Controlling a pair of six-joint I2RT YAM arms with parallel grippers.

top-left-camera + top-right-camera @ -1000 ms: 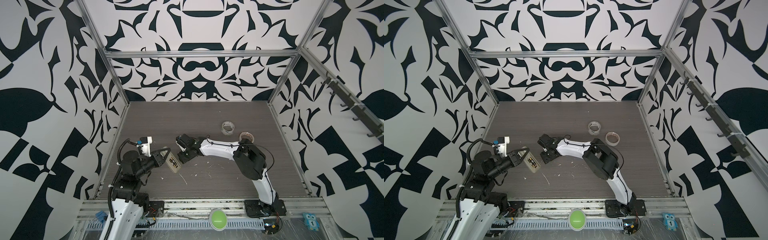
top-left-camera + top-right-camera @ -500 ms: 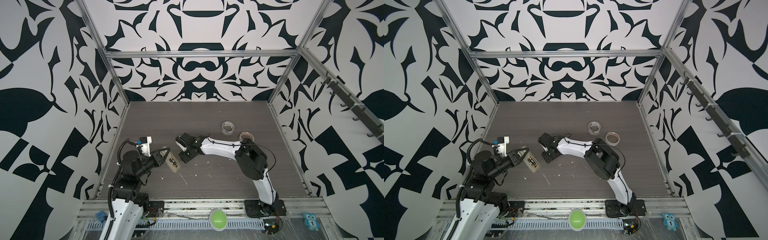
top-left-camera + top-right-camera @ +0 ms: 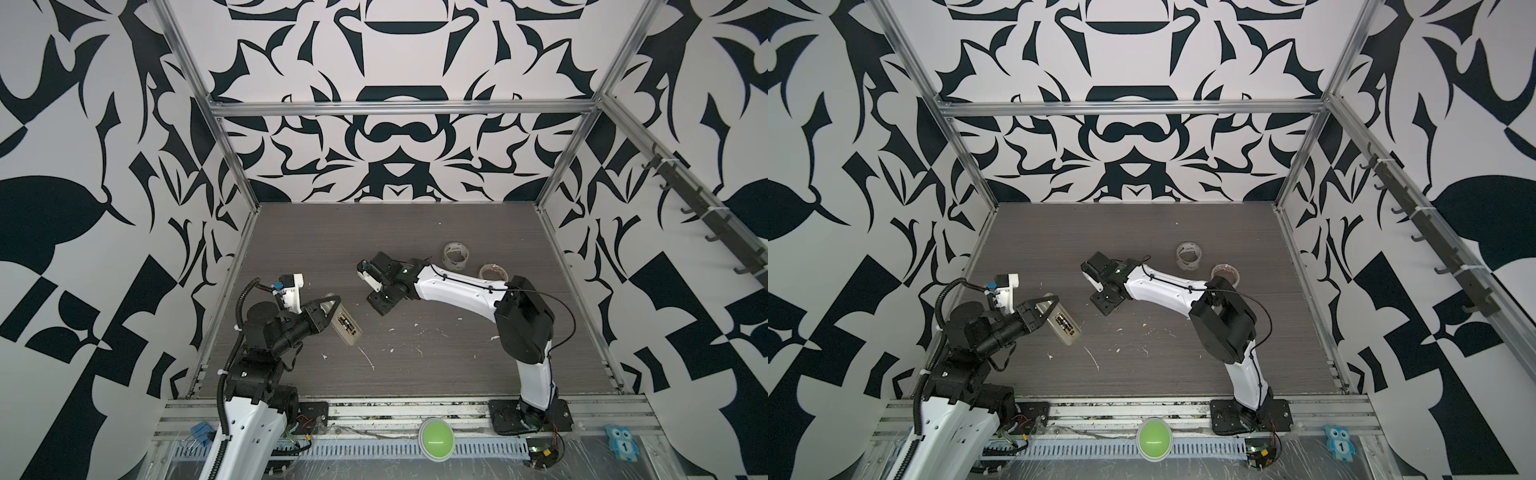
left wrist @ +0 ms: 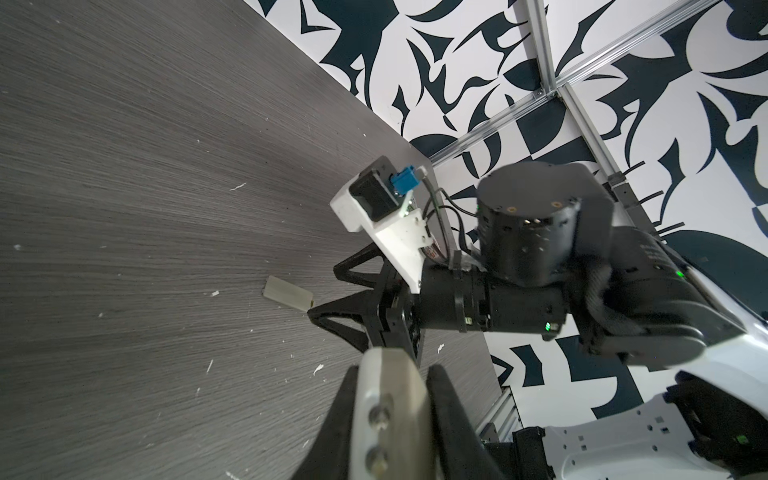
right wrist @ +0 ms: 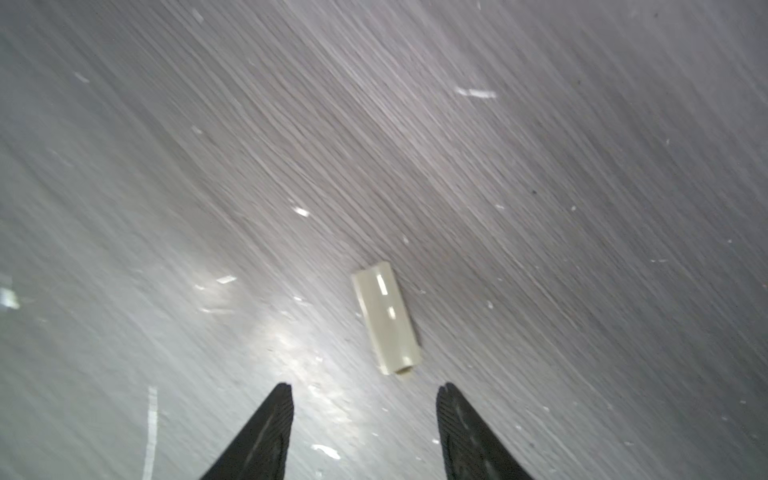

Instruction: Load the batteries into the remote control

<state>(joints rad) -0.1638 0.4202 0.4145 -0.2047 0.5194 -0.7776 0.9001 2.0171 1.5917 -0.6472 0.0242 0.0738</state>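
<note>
The left gripper [image 3: 331,306] fingers [image 4: 446,399] clamp the remote control [image 3: 347,330] by one end, holding it tilted over the surface left of the middle. The batteries [image 3: 346,323] show dark and gold in its open back, too small to count. The right gripper [image 5: 365,386] fingers [image 5: 274,419] stand apart, empty, over a small pale piece [image 5: 386,318] lying flat, which both top views hide under that arm. The middle lies open save for white scraps [image 3: 368,359]. Two tape rolls [image 3: 456,255] sit toward the far right. The right wrist view is blurred, and the left wrist view cuts the remote off.
</note>
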